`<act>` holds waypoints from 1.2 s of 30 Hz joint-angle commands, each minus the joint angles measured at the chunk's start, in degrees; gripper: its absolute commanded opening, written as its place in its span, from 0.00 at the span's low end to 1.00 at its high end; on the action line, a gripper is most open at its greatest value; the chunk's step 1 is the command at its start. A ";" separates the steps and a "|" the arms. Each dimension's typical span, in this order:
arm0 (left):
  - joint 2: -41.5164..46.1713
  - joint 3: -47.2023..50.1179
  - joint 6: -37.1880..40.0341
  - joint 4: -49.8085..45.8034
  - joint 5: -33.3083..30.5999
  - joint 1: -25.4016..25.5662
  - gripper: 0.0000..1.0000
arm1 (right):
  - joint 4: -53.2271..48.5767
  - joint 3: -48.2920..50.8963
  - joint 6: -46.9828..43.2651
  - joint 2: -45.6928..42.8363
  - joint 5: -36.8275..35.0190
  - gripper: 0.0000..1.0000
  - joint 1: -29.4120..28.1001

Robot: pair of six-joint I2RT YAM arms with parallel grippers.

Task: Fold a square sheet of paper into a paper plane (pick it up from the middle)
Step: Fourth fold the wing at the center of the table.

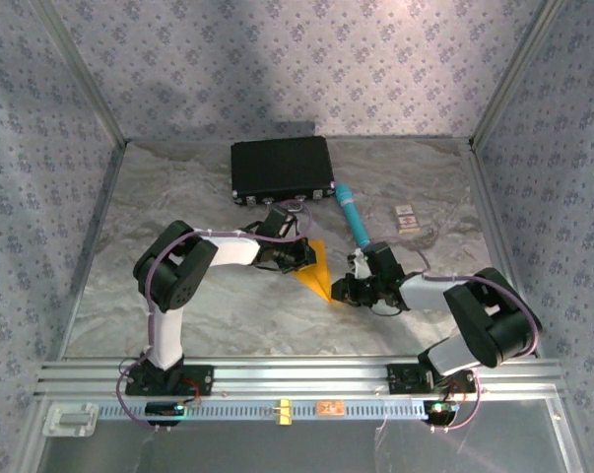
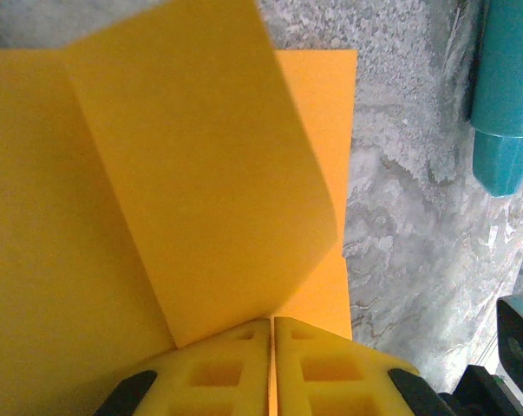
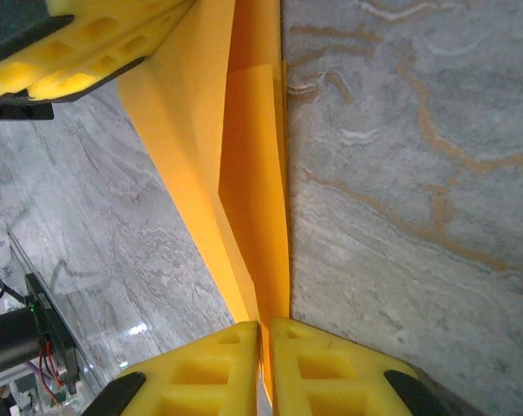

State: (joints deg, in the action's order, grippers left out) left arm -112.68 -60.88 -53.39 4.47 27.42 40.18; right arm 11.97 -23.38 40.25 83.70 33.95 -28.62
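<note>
1. left gripper (image 2: 271, 329) is pinched shut on the sheet (image 2: 200, 191) at its wide end; one flap stands up, not pressed flat
2. right gripper (image 3: 265, 329) is slightly open around the narrow pointed end; the creases run straight into its jaws
3. sheet sits mid-table (image 1: 228, 305) between both arms; its long axis runs gripper to gripper, far-left to near-right; teal tube (image 1: 354, 217) lies beyond, apart
4. my read: the next fold must follow that axis; neither arm is nearer, both are at it
</note>
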 commanded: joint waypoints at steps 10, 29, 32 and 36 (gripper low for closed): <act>-1.76 0.47 1.00 -3.15 -1.06 -0.03 0.10 | -9.82 2.34 0.75 -0.49 -2.71 0.10 -1.00; -1.84 0.69 0.96 -3.06 -0.97 -0.07 0.10 | -14.67 2.09 1.80 -1.26 -4.24 0.08 -1.93; -1.75 0.73 1.07 -3.23 -1.23 -0.08 0.10 | -15.47 2.04 2.01 -1.51 -4.53 0.10 -2.30; -1.44 1.07 1.09 -3.35 -1.40 -0.14 0.10 | -16.89 2.24 2.28 -2.81 -5.47 0.07 -2.79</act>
State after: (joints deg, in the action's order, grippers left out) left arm -112.73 -60.86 -53.41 4.21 27.86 40.25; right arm 6.48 -23.20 41.71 80.73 30.55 -30.44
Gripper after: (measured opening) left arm 0.098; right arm 0.078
